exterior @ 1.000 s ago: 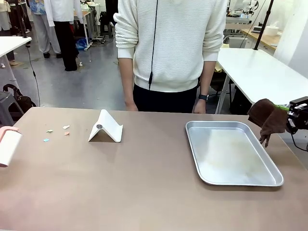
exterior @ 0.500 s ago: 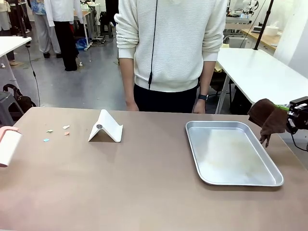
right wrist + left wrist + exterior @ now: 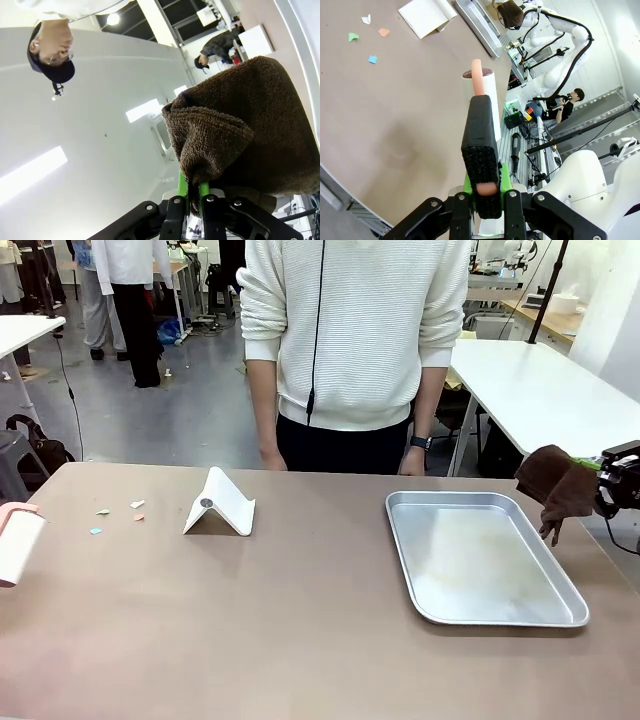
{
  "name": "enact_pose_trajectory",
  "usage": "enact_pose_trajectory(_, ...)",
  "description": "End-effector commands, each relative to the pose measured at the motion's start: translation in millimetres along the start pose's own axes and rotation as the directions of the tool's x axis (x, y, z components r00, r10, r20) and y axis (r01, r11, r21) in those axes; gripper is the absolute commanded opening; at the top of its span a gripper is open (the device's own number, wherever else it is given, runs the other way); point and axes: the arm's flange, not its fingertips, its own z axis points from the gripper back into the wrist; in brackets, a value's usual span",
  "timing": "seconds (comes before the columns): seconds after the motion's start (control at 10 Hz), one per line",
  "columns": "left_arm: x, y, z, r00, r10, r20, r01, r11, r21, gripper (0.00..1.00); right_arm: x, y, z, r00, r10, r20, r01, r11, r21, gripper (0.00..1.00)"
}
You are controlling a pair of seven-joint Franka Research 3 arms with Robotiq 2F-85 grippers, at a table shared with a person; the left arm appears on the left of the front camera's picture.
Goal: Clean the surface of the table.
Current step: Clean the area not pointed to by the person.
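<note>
Meanwhile left pincer [image 3: 482, 187] pinches lint roller [image 3: 481, 86]; right pincer [image 3: 194, 194] pinches brown cloth [image 3: 240, 140] near tray [image 3: 480, 560].

The broad matte taupe table [image 3: 300, 640] carries small coloured scraps [image 3: 137, 504] at left.

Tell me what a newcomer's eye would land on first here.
The shiny metal tray lies on the right half of the brown table. Just past it, at the table's right edge, the right gripper holds a dark brown cloth in the air. At the far left, the left gripper grips a white roller by its pink handle, near a few coloured paper scraps.
</note>
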Motion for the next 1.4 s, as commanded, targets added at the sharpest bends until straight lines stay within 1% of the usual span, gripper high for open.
enact_pose_trajectory(0.0, -1.2, -6.5, -3.5, 1.000, 0.011, -0.008, -0.011, 1.000, 0.002, 0.00, -2.0, 5.2, -0.1, 1.000, -0.017, 0.007, 0.017, 1.000, -0.003, 0.09)
enact_pose_trajectory(0.1, -1.2, -6.5, -3.5, 1.000, 0.011, -0.008, -0.011, 1.000, 0.002, 0.00, -2.0, 5.2, -0.1, 1.000, -0.017, 0.007, 0.017, 1.000, -0.003, 0.09)
enact_pose_trajectory(0.2, 0.0, 0.0, 0.0, 1.000, 0.000, 0.000, 0.000, 1.000, 0.000, 0.22, -2.0, 5.2, -0.1, 1.000, -0.017, 0.007, 0.017, 1.000, -0.003, 0.09)
enact_pose_trajectory(0.3, 11.1, -13.2, -14.1, 1.000, -0.002, -0.025, 0.004, 0.998, 0.055, 0.22, -2.0, 5.2, -0.1, 1.000, -0.017, 0.007, 0.017, 1.000, -0.003, 0.09)
enact_pose_trajectory(0.4, 23.7, -25.3, -24.4, 1.000, -0.004, -0.020, 0.006, 0.993, 0.116, 0.22, -2.0, 5.2, -0.1, 1.000, -0.017, 0.007, 0.017, 1.000, -0.003, 0.09)
enact_pose_trajectory(0.6, 49.2, -48.3, -46.8, 0.994, -0.008, -0.106, 0.022, 0.991, 0.129, 0.22, -2.0, 5.2, -0.1, 1.000, -0.017, 0.007, 0.017, 1.000, -0.003, 0.09)
enact_pose_trajectory(0.7, 63.8, -55.7, -57.9, 0.991, 0.002, -0.131, 0.020, 0.987, 0.161, 0.22, -2.0, 5.2, -0.1, 1.000, -0.017, 0.007, 0.017, 1.000, -0.003, 0.09)
enact_pose_trajectory(0.8, 74.1, -59.1, -64.1, 0.991, 0.024, -0.131, -0.001, 0.985, 0.174, 0.22, -2.0, 5.2, -0.1, 1.000, -0.017, 0.007, 0.017, 1.000, -0.003, 0.09)
enact_pose_trajectory(0.9, 80.9, -60.8, -65.6, 0.989, 0.054, -0.139, -0.023, 0.976, 0.218, 0.22, -2.0, 5.2, -0.1, 1.000, -0.017, 0.007, 0.017, 1.000, -0.003, 0.09)
enact_pose_trajectory(1.0, 91.1, -62.2, -62.9, 0.981, 0.176, -0.079, -0.153, 0.959, 0.238, 0.22, -2.0, 5.2, -0.1, 1.000, -0.017, 0.007, 0.017, 1.000, -0.003, 0.09)
enact_pose_trajectory(1.1, 99.2, -63.8, -56.0, 0.951, 0.310, 0.007, -0.304, 0.927, 0.221, 0.22, -2.0, 5.2, -0.1, 1.000, -0.017, 0.007, 0.017, 1.000, -0.003, 0.09)
enact_pose_trajectory(1.2, 106.6, -64.9, -49.1, 0.915, 0.389, 0.106, -0.404, 0.885, 0.232, 0.22, -2.0, 5.2, -0.1, 1.000, -0.017, 0.007, 0.017, 1.000, -0.003, 0.09)
enact_pose_trajectory(1.3, 115.0, -64.4, -47.3, 0.858, 0.418, 0.297, -0.482, 0.856, 0.188, 0.22, -2.0, 5.2, -0.1, 1.000, -0.017, 0.007, 0.017, 1.000, -0.003, 0.09)
